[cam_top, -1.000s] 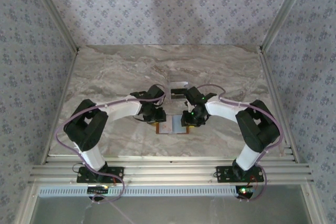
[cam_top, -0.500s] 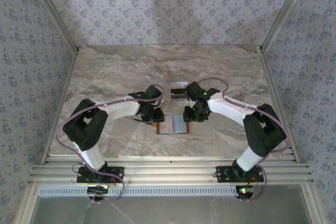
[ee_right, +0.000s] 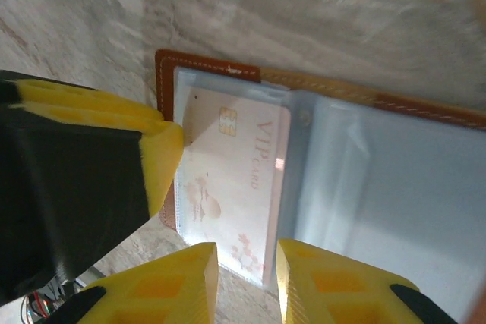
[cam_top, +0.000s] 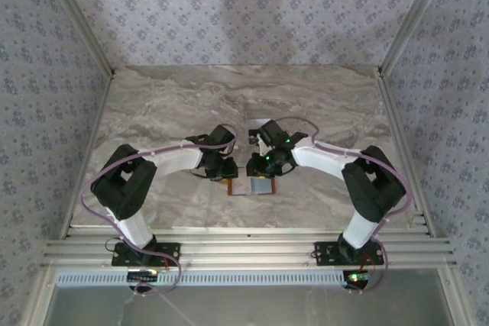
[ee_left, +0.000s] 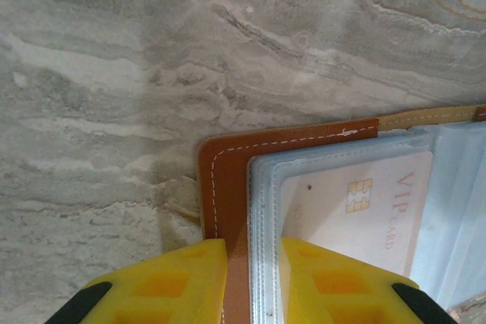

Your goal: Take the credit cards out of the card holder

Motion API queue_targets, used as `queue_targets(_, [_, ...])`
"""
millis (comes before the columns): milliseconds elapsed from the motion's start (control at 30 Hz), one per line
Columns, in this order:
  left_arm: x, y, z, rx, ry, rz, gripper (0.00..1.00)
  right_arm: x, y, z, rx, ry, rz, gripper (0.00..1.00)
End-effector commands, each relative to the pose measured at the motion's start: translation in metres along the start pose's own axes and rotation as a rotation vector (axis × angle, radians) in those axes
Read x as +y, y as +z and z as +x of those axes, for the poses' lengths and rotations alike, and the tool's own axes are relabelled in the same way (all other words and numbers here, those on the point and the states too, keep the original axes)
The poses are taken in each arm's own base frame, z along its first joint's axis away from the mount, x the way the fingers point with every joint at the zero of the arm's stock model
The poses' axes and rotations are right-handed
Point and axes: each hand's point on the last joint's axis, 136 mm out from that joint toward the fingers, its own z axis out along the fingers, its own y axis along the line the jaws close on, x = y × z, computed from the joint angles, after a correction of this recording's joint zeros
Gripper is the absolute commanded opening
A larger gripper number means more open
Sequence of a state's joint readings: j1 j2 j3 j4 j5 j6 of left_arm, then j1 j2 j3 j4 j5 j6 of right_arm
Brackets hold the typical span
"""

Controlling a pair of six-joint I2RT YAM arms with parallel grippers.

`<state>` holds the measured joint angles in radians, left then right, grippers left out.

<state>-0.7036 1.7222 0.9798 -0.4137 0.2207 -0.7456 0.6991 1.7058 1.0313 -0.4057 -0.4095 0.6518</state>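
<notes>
Tan leather card holder (ee_left: 220, 172) lies open on counter (ee_left: 152, 51); VIP card (ee_left: 357, 210) sits sleeved (this one left to pull). Left fingers (ee_left: 167, 282), right fingers (ee_right: 156, 286) narrowly parted at its edges; grip unclear.

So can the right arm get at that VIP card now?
Probably yes: the card holder lies open, the VIP card sits at the open right gripper, and the left gripper is right beside it at the holder's edge. A clear sleeve covers it, though.

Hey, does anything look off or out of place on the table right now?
Nothing stands out. The card holder lies open and flat on the table, and the pale card sits straight in its clear sleeve.
</notes>
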Motion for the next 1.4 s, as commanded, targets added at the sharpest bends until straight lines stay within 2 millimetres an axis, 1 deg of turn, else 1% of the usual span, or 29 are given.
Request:
queue_targets(0, [0.015,0.002,0.013,0.034,-0.008,-0.038,0.26,0.012,0.01,-0.001,0.019,0.01,-0.031,0.28])
queue_targets(267, [0.016,0.001,0.015,0.037,-0.008,-0.04,0.26,0.004,0.022,0.002,0.037,-0.001,0.025,0.28])
queue_targets(633, [0.016,0.0,0.015,0.036,-0.006,-0.042,0.25,-0.006,0.026,0.004,0.042,-0.009,0.083,0.27])
queue_targets(733, [0.016,0.0,0.015,0.037,-0.006,-0.041,0.25,-0.003,0.027,0.002,0.037,-0.014,0.07,0.27])
queue_targets(900, [0.016,0.0,0.015,0.037,-0.007,-0.041,0.25,0.01,0.028,-0.002,0.027,-0.018,0.015,0.27])
queue_targets(1067, [0.014,0.0,0.015,0.038,-0.004,-0.038,0.25,0.008,0.034,-0.001,0.038,-0.013,0.012,0.27])
queue_targets(1367, [0.015,0.001,0.014,0.04,-0.008,-0.039,0.25,0.017,0.036,-0.002,0.027,-0.021,-0.04,0.26])
